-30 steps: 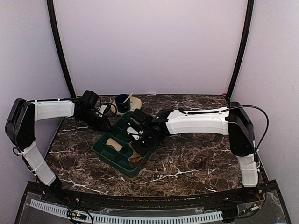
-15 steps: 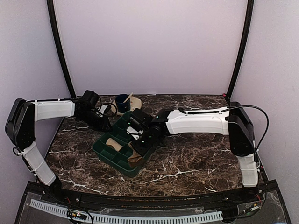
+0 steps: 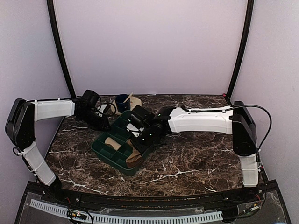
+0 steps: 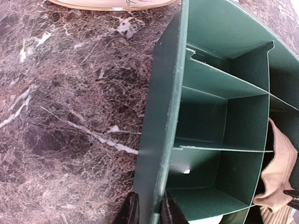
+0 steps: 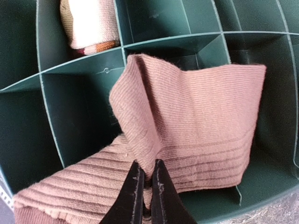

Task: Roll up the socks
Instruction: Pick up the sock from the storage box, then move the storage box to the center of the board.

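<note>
Dark brown marble table (image 3: pixel 201 154), veined in white and closed in by plain lilac walls (image 3: pixel 149 46), is seen from above, with a green tray (image 3: pixel 110 161) set left of centre. The tray is made of thin, smooth plastic and is divided by straight partitions into square cells. A rolled sock (image 5: pixel 91 23) and a loose sock (image 5: pixel 201 116) are pictured inside it. The rolled sock is packed as a short, fat bundle in a cell at the upper left of the right wrist view; its knit is pale tan to cream, with a rust-orange band at its lower end. The loose sock is draped across several partitions in the middle of that view. It is a ribbed, tan-pink cloth, soft and floppy, gathered into a raised fold, with a coarser ribbed end spread toward the lower left corner. The right gripper (image 5: pixel 147 163) is pinched together on that fold at the bottom centre, its dark fingers almost meeting through the cloth. In the left wrist view, the left gripper (image 4: pixel 149 201) is clamped on the tray's outer wall at the bottom of the frame, one finger on each side of the rim. A beige saucer (image 3: pixel 136 103) bearing a blue cup (image 3: pixel 122 101) is seen behind the tray, near the back wall.
</note>
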You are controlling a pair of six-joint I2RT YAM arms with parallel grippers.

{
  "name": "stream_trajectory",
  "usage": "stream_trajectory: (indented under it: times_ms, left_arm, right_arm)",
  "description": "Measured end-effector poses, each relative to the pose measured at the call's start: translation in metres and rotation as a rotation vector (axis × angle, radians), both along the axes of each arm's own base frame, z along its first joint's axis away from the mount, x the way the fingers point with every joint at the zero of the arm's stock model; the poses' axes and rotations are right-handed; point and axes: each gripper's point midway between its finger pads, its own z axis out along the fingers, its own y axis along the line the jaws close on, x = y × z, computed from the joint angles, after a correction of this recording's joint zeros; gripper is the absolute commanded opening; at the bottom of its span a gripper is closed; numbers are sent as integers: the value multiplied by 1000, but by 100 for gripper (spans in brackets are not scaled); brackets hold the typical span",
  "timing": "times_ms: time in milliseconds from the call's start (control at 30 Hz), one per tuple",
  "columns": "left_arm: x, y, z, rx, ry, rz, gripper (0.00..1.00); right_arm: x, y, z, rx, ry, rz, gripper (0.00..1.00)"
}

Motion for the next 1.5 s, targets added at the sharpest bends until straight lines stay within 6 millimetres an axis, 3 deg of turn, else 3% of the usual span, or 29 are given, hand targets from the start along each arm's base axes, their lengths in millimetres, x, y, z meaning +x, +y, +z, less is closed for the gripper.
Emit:
stream_trajectory:
  times_ms: [300, 600, 967, 1500]
  left_arm:
    - [2, 7, -2, 33, -2, 27, 18]
    - [4, 24, -3, 99, -20, 97, 17]
    - [2, 71, -7, 108, 0, 252, 17]
    - [-1, 124, -7, 164, 16, 382, 18]
  right_arm:
    - [3, 1, 15, 29, -27, -6, 2]
    - [10, 4, 49, 102, -97, -20, 0]
    - [24, 4, 93, 187, -215, -43, 0]
    - [35, -16, 118, 234, -289, -102, 0]
